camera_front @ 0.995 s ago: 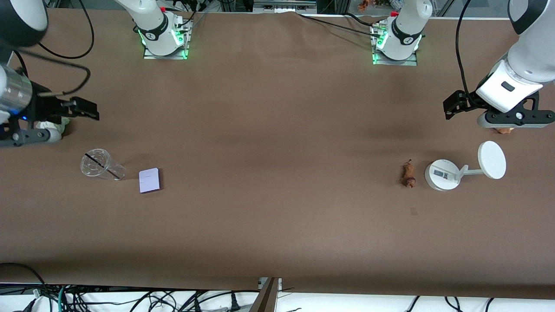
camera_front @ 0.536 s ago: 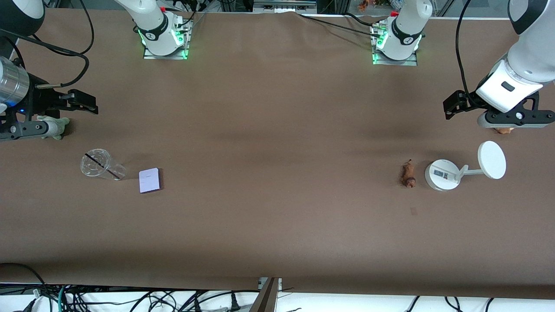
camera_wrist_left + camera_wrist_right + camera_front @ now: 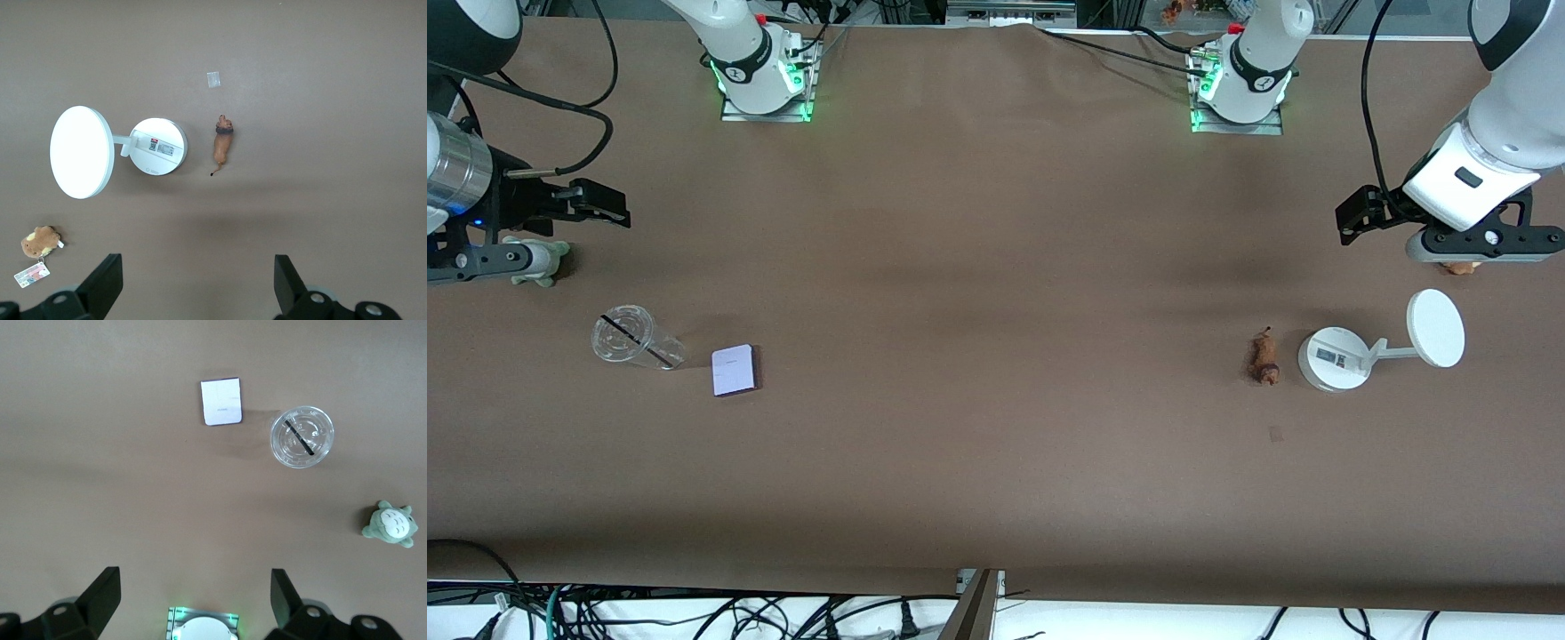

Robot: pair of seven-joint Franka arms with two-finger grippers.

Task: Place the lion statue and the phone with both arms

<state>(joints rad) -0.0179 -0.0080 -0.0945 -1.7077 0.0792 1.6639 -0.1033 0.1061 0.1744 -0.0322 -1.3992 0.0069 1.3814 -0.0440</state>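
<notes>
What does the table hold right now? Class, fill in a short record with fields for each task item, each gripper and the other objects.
lion statue: lying on the table beside the white stand, apart from it
phone: flat on the table beside the clear cup
left gripper: open, empty, over bare table
right gripper: open, empty, over bare table
other objects: grey-green plush; brown plush with tag
task stage: neither item picked up yet

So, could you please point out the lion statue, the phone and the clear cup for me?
lion statue (image 3: 1264, 356), front view, middle of its orange-brown body.
phone (image 3: 734, 370), front view, centre of its pale flat face.
clear cup (image 3: 624, 333), front view, on its round rim with the dark straw.
</notes>
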